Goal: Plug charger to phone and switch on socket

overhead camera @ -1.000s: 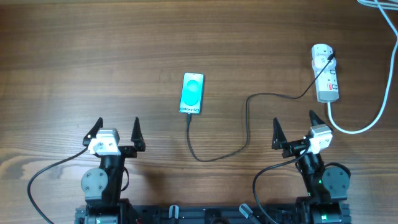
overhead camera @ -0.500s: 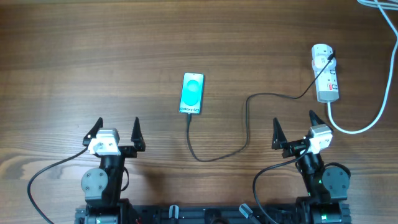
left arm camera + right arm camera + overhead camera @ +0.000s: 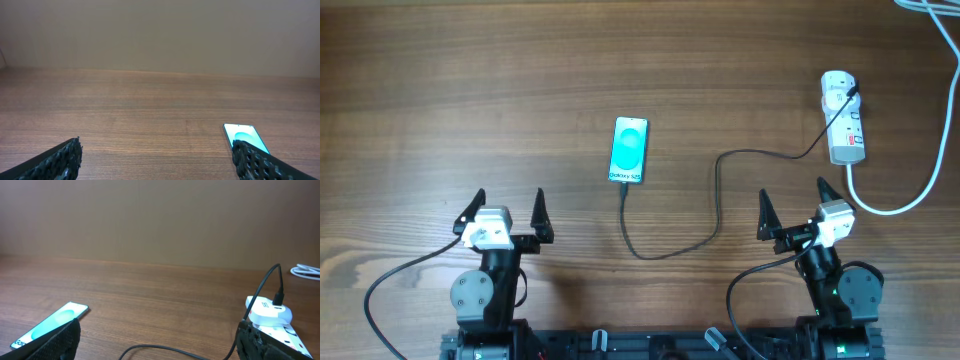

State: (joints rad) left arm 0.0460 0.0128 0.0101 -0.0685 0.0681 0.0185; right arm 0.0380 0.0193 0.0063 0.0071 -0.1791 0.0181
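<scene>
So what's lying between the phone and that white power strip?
Only the black charger cable, looping across the bare wooden table from the power strip toward the phone; the overhead view shows it.

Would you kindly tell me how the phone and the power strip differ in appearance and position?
The phone is flat with a lit teal screen; the power strip is a white block with red marks. The phone lies mid-table, the power strip far right. Both lie flat.
</scene>
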